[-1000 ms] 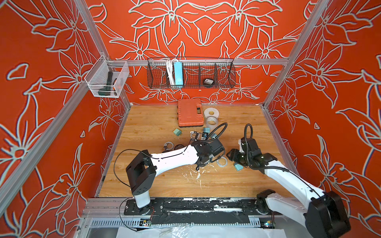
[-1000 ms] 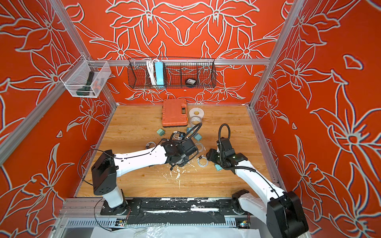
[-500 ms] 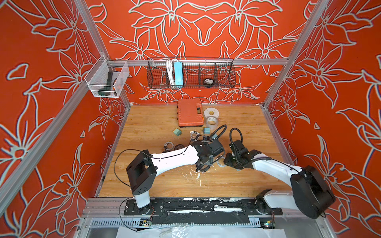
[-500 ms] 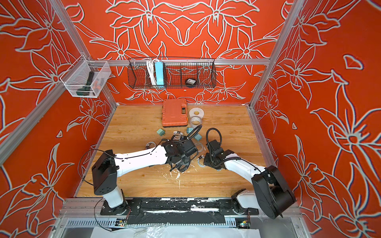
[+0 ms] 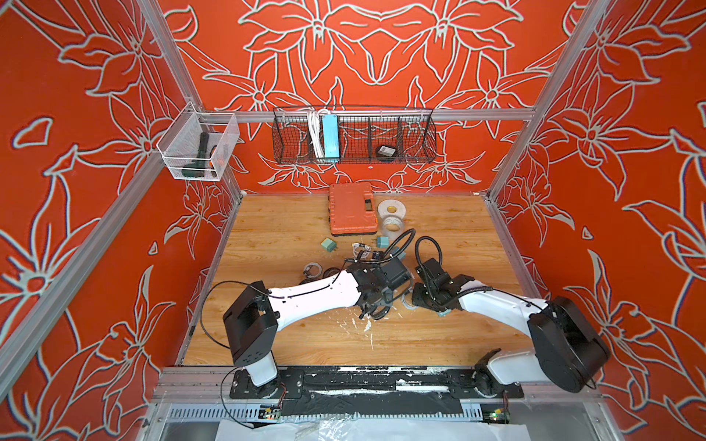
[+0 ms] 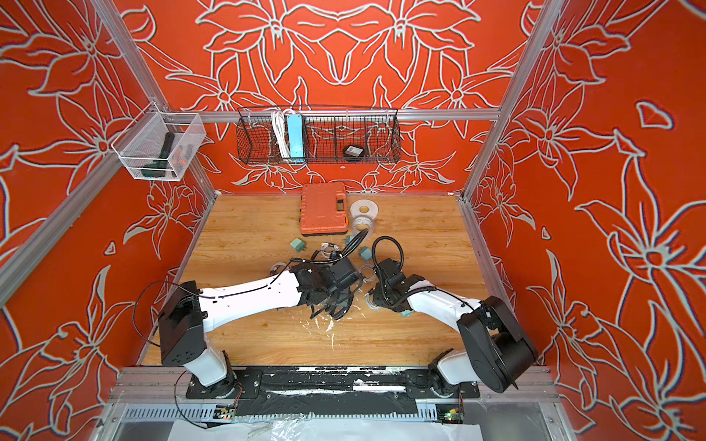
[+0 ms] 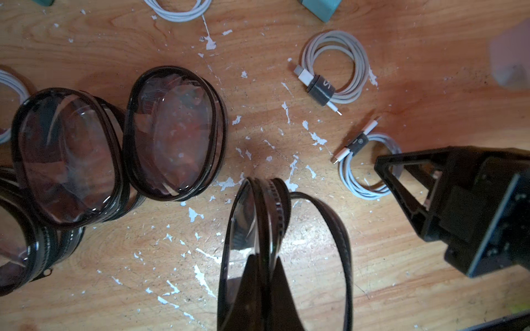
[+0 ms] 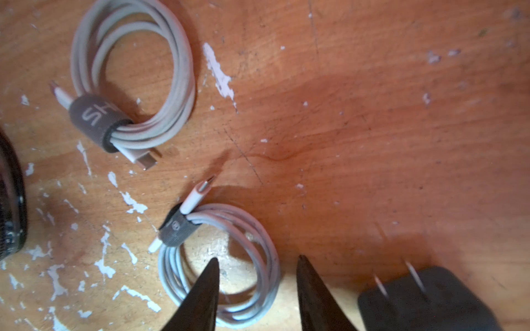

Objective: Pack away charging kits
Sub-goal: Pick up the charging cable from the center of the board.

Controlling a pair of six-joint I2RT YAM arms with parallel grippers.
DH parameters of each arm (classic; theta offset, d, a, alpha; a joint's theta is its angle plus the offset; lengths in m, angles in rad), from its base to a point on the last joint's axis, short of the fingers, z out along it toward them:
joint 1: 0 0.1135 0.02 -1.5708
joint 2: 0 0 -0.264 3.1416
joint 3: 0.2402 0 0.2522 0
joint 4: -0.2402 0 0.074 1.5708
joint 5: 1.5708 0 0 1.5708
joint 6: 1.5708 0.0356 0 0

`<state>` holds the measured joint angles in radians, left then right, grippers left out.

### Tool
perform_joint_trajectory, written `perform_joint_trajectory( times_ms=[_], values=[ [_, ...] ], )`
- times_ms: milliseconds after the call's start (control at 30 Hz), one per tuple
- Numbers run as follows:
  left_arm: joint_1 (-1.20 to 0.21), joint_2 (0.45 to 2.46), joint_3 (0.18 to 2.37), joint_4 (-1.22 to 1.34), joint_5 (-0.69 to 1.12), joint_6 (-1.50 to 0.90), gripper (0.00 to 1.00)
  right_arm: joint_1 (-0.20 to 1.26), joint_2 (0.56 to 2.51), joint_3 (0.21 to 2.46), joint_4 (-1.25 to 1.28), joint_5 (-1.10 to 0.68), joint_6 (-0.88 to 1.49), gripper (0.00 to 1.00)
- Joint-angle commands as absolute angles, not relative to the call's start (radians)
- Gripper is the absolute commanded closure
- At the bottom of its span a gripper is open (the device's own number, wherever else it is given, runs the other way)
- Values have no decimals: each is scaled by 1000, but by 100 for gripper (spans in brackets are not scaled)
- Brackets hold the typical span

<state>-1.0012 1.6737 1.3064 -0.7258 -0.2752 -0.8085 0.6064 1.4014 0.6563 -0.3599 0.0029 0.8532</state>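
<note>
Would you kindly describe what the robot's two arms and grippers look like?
The left arm and right arm share glossy white shells and boxy black joint housings. Ribbed black hoses arch over both wrists. The left gripper and right gripper have black fingers tapering to points; the right's show open triangular frames.

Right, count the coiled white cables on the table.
4 cables, all in the left wrist view: one cut off at the frame edge, one lying free, one under the right end effector, one partly out of frame beside the pouches. More may be hidden.
</note>
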Motion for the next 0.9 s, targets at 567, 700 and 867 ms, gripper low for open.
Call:
perform_joint_trajectory(
  times_ms=[567,700,867],
  values=[
    [-982,1406,1045,-489,-324,-791,100,634,1485,683,-368,54,771,100],
    [-982,1420,1019,-456,-351,-750,100,654,1299,635,-404,84,767,100],
    [-991,1494,1032,-410,-362,-674,100,695,1040,573,-434,98,757,100]
  ],
)
